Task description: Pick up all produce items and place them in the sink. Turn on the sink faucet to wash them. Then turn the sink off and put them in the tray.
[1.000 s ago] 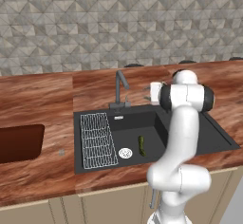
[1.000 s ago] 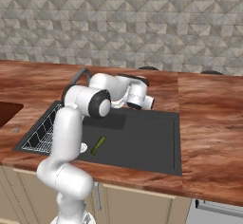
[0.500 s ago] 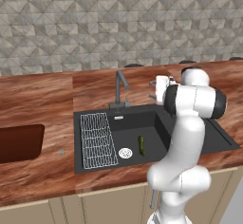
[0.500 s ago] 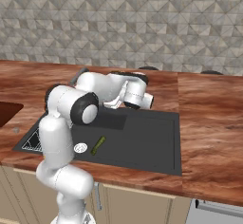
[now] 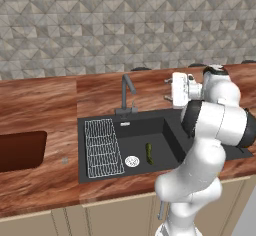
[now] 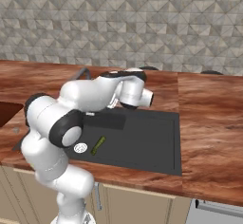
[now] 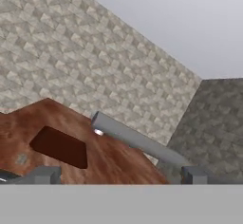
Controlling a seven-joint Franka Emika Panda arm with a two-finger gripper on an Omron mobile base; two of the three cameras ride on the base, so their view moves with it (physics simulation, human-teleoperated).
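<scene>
The produce, a small dark-green cucumber [image 5: 148, 152], lies on the floor of the black sink [image 5: 172, 140] beside the round drain [image 5: 132, 161]; it also shows as the cucumber [image 6: 98, 144] in the right base view. The faucet [image 5: 125, 92] stands at the sink's back edge. My gripper [image 5: 167, 90] hangs level to the right of the faucet, pointing at it, open and holding nothing. In the hand view the faucet spout [image 7: 137, 140] crosses just ahead of my open gripper [image 7: 118, 175]. The reddish-brown tray [image 5: 20, 150] is set in the counter at far left.
A white wire rack [image 5: 103, 147] lies in the sink's left part. A flat black panel [image 6: 107, 120] lies at the sink's right. A tiled wall [image 5: 100, 25] rises behind the wooden counter [image 5: 45, 100]. My own arm [image 6: 71, 109] blocks the sink's left half in the right base view.
The arm's elbow has swung to the right and nearer the cameras, while the hand stays beside the faucet. The cucumber has not moved. The jaws stay open.
</scene>
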